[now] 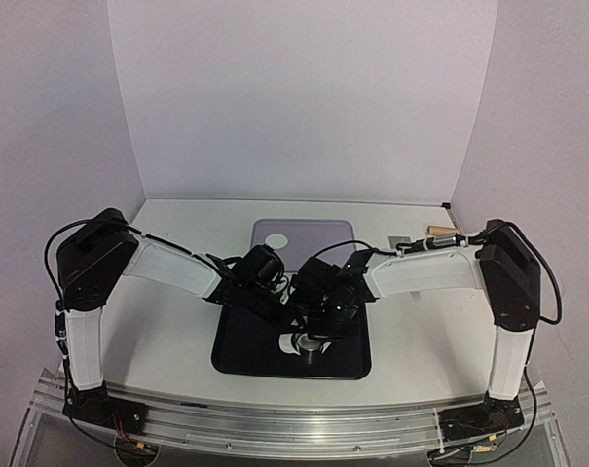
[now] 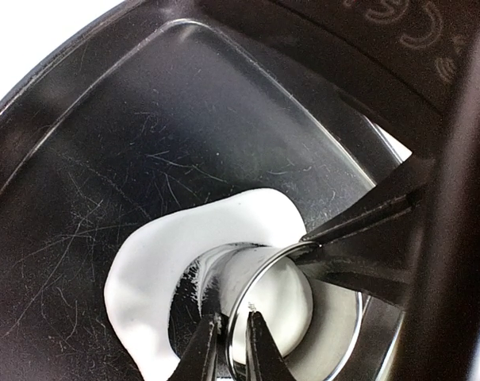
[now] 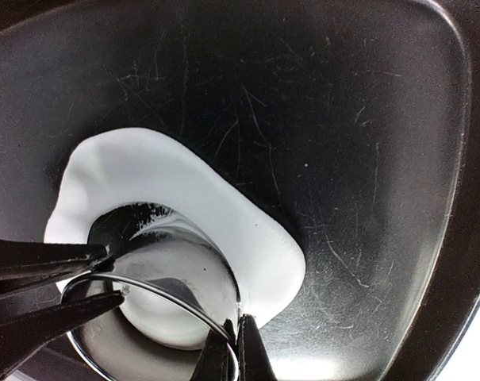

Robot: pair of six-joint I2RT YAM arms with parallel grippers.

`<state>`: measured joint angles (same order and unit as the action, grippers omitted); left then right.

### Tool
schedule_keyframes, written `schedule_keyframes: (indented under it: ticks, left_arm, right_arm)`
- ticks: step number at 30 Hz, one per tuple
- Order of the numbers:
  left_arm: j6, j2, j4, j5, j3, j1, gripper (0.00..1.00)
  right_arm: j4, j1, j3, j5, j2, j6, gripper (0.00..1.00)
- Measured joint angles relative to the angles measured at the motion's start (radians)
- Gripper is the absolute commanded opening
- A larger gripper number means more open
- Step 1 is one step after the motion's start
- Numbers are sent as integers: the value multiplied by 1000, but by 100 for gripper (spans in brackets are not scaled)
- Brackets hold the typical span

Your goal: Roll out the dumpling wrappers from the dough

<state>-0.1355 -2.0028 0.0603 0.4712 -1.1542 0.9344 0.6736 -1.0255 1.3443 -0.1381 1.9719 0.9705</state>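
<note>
Flattened white dough (image 3: 184, 182) on a black tray (image 2: 184, 119), metal ring (image 2: 216, 270) standing on it, right gripper (image 3: 233, 349) clamped tight on the rim, left gripper (image 2: 233, 337) a sliver apart, astride that rim.

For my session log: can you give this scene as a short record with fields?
surface: black tray, both grippers over it
dough: white irregular sheet on tray, under metal ring
right gripper: shut on ring's rim
left gripper: fingers either side of rim; grip unclear
dumpling wrapper: one disc on purple mat behind tray
</note>
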Motion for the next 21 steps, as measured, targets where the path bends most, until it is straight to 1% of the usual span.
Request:
schedule_keyframes:
  ticks: [7, 21]
  left_arm:
    - [6, 18, -21, 4, 37, 0, 0]
    - [52, 32, -193, -49, 116, 14, 0]
  right_arm:
    - [-14, -3, -11, 28, -9, 1, 0]
    - [-34, -1, -28, 2, -17, -12, 0]
